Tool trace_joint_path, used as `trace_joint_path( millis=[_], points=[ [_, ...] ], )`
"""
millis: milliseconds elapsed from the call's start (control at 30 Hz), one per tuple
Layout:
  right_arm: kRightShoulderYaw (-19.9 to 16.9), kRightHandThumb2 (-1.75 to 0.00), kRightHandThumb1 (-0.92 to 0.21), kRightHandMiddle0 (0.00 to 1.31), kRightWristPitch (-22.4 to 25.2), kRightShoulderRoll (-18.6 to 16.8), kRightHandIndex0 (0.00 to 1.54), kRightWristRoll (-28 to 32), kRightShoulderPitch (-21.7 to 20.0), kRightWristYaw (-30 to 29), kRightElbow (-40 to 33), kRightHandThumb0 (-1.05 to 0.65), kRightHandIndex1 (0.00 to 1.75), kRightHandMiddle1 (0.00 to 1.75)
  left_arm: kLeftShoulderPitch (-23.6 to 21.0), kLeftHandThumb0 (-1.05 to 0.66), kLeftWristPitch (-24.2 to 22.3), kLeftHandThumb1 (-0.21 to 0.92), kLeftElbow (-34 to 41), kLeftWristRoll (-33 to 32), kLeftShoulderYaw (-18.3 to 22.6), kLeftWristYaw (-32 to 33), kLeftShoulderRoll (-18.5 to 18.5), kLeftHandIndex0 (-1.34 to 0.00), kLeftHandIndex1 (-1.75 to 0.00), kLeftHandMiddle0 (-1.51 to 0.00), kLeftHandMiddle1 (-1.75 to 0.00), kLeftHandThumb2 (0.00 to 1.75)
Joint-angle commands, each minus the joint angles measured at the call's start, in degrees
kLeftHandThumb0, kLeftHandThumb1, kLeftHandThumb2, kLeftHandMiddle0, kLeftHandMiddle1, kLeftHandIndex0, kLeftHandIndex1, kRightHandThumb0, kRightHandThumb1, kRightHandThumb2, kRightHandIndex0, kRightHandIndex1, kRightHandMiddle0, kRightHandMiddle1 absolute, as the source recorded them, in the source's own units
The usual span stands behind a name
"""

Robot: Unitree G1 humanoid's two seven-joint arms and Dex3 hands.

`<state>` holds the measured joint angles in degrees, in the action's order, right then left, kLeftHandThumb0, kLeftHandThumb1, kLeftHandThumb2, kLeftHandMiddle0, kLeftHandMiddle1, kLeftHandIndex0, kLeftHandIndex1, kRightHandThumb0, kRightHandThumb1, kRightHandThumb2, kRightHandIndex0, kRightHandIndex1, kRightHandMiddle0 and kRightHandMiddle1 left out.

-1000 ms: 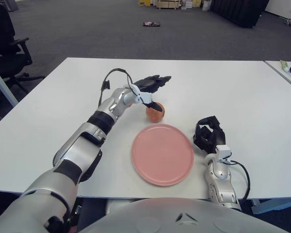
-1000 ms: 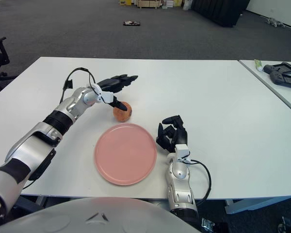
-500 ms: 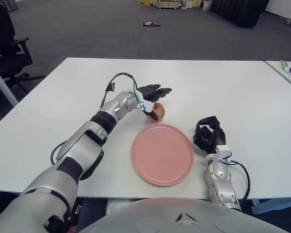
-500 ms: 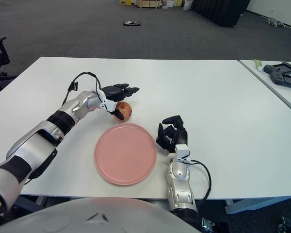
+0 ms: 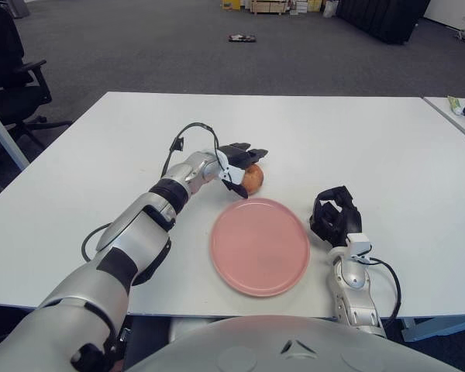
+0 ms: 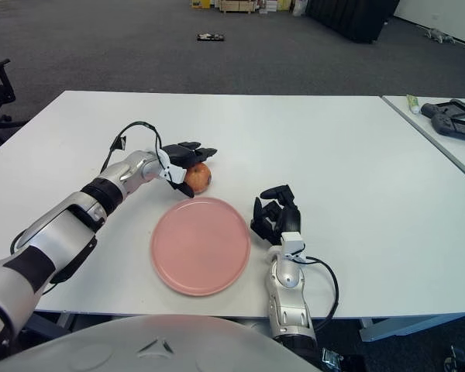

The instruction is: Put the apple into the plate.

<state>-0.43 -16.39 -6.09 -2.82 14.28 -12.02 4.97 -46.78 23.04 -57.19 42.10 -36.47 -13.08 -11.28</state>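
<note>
Lower than before, the left hand point(image 5: 236, 164) held its fingers wide open at the one apple point(image 5: 253, 177), beside one plate point(image 5: 260, 246); the right hand point(image 5: 332, 216) sat curled, empty.

A white table point(image 5: 356, 132) spreads under both hands. Far beyond the left hand point(image 5: 231, 164) lies dark grey carpet point(image 5: 139, 46), with a small flat object point(image 5: 242, 38) on it (too far off to identify) and pale crates point(image 5: 267, 6) at the back. Well to that hand's left stands a black office chair point(image 5: 12, 70). Well to the right of the right hand point(image 5: 332, 215), a second white table point(image 6: 442, 147) carries a tube point(image 6: 413, 103) and a black device point(image 6: 453, 120).
</note>
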Motion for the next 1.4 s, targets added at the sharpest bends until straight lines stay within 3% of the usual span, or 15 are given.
trace_joint_path(
  millis=[0, 833, 1133, 1300, 1367],
  points=[
    [-0.33, -0.94, -0.62, 0.38, 0.14, -1.1, 0.72, 0.92, 0.08, -0.07, -0.42, -0.39, 1.75, 1.75, -1.05, -0.94, -0.47, 0.65, -2.03, 1.2, -0.78, 1.44, -0.59, 0.0, 0.0, 0.0, 0.0, 0.52],
    [-0.58, -0.93, -0.62, 0.38, -0.02, -0.68, 0.71, 1.41, -0.02, 0.78, -0.57, -0.39, 1.75, 1.75, -0.76, -1.03, 3.7, 0.89, -7.84, 4.51, -5.42, 10.16, -1.29, 0.0, 0.0, 0.0, 0.0, 0.25],
    [-0.71, -0.93, -0.63, 0.38, -0.11, -0.67, 0.73, 1.14, -0.04, 0.72, -0.57, -0.39, 1.75, 1.75, 0.43, -0.99, 5.35, 0.92, -8.42, 7.23, -7.79, 18.53, -1.07, -0.02, -0.01, -0.06, -0.04, 0.27],
    [-0.77, -0.93, -0.62, 0.38, 0.21, -0.81, 0.74, 1.17, -0.02, 0.63, -0.8, -0.39, 1.75, 1.75, 0.55, -0.96, 6.81, 0.92, -8.72, 9.67, -9.97, 24.53, -1.29, -0.01, -0.17, -0.09, -0.21, 0.28],
    [-0.78, -0.93, -0.62, 0.38, 0.28, -0.89, 0.74, 1.17, -0.03, 0.55, -0.86, -0.39, 1.75, 1.75, 0.61, -0.93, 7.67, 0.92, -8.62, 11.31, -11.47, 27.94, -1.53, 0.0, -0.35, -0.07, -0.45, 0.29]
  ],
)
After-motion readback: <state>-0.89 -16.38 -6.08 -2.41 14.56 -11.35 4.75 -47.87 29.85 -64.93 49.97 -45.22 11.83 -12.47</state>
